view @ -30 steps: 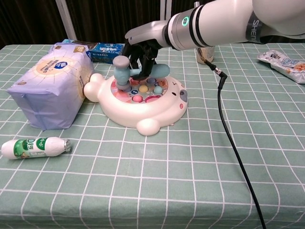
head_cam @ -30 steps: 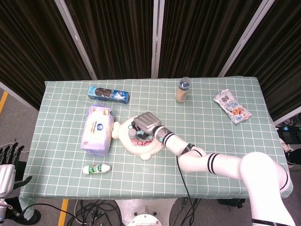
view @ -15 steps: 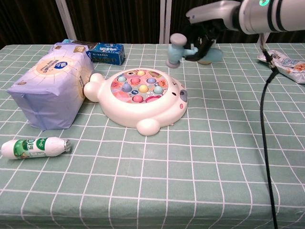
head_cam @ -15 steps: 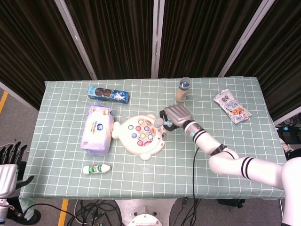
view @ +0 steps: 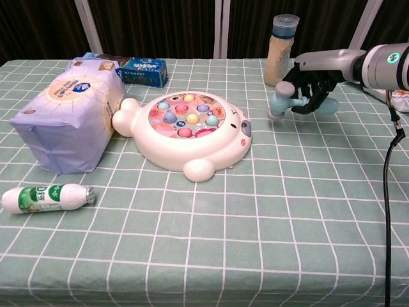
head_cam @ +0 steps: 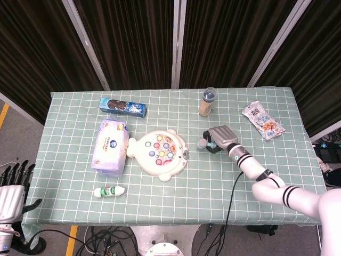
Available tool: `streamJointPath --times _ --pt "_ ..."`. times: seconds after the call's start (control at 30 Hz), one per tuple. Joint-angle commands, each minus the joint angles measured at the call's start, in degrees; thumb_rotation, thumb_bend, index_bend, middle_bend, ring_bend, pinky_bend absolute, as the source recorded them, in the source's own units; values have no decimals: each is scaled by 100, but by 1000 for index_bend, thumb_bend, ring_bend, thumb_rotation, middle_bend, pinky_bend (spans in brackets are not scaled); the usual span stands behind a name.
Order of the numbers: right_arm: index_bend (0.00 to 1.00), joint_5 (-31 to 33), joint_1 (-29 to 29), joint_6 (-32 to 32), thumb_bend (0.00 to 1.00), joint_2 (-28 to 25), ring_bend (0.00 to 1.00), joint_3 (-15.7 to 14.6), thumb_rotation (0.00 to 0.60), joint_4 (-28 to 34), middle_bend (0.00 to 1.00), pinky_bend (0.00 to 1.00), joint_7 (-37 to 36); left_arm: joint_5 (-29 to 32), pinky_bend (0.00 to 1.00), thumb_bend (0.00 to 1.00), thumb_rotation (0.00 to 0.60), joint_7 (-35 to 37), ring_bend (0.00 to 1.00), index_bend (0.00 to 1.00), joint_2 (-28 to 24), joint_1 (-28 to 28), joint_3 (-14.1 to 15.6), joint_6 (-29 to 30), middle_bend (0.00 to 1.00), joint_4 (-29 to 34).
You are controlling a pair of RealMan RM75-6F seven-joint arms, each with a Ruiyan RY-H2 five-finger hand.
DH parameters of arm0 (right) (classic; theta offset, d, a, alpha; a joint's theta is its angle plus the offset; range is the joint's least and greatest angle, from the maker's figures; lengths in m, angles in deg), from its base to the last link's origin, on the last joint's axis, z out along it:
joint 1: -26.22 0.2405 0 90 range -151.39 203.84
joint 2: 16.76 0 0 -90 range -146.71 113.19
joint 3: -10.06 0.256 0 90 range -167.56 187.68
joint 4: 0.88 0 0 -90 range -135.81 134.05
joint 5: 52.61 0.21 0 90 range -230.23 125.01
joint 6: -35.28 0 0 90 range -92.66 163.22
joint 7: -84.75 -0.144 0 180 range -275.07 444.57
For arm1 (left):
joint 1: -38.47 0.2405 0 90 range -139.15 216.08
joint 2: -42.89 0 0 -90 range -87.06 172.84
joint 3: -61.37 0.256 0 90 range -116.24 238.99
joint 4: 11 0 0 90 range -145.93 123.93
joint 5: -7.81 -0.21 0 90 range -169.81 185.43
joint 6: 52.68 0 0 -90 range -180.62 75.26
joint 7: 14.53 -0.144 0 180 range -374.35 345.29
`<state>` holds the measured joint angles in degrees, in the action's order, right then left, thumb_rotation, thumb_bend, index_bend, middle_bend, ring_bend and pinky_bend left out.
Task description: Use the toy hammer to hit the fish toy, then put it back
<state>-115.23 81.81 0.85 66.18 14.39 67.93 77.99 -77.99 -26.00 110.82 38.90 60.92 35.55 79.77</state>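
Observation:
The fish toy (head_cam: 160, 152) (view: 188, 133) is a cream, fish-shaped board with coloured pegs, lying at the table's middle. To its right, my right hand (head_cam: 220, 137) (view: 309, 86) holds the toy hammer (view: 281, 105) (head_cam: 203, 143) by its light blue handle. The hammer's grey-blue head points left and hangs just above the cloth, well clear of the fish toy. My left hand (head_cam: 11, 188) shows only in the head view, off the table's front left corner, with its fingers spread and nothing in it.
A tissue pack (head_cam: 110, 145) (view: 62, 118) lies left of the fish toy, with a blue box (head_cam: 123, 106) (view: 142, 70) behind it. A small bottle (head_cam: 110, 191) (view: 46, 197) lies front left. A capped jar (head_cam: 207, 101) (view: 280, 50) and a snack bag (head_cam: 263, 120) sit at the back right.
My right hand has carried the hammer from over the fish toy's pegs to the right, and lowered it near the cloth. The left hand has shifted slightly to the right.

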Motion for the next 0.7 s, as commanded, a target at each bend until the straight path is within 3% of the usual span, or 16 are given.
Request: streamJointPath --times 0.03,0.2,0.43,0.7 --pt "702 -288 -140 -94 521 276 506 6 600 -344 576 612 -174 7 0 52 600 7 0 101 2 -2 1 -8 20 -5" --pt "635 -528 -250 -170 456 507 437 32 600 -645 518 544 -323 29 0 52 600 39 0 100 3 -8 -6 -27 20 -28" --pt "496 -747 -364 -242 446 595 341 89 600 -773 434 468 -478 26 0 52 600 87 0 101 7 -14 0 -44 20 -57" --pt "443 -889 -445 -252 445 587 295 140 600 -770 395 425 -516 21 0 52 600 93 0 101 7 -41 -7 -70 20 -73"
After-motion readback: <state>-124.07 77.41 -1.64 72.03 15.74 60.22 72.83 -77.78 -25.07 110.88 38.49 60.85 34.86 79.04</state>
